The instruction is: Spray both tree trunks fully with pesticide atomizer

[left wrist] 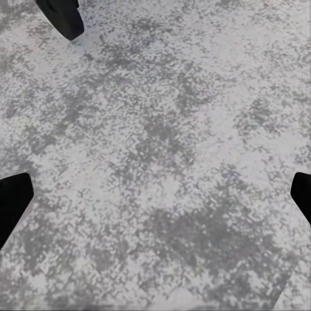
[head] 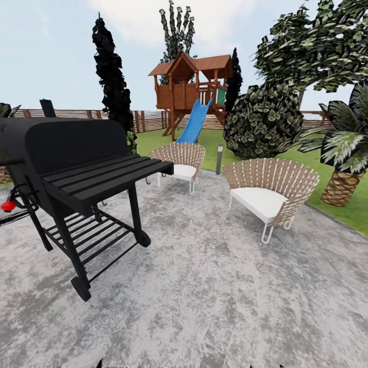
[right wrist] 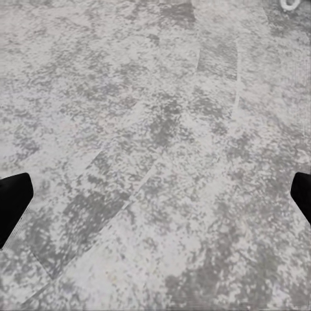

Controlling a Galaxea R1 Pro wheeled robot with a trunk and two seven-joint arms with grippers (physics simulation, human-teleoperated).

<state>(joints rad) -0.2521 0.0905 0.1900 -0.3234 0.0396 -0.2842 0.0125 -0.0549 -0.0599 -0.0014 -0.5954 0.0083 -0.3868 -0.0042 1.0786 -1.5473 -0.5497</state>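
Rolling over the mottled grey stone paving (head: 214,296), past a black barbecue grill (head: 76,168) and two wicker chairs with white cushions (head: 268,197), lawn (head: 163,139) ahead. No atomizer in sight yet; judging by its kind, it should be light and slick, best taken round the body. Both pairs of jaws stand wide apart, holding nothing, over bare paving.

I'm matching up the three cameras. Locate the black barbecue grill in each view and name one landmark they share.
Head view: the grill stands at the left, on the grey paving.
Left wrist view: a black rounded part at one corner, likely a grill wheel.
Right wrist view: paving, with a white curved bit at one corner, perhaps a chair foot.
Shared landmark: the mottled grey paving.
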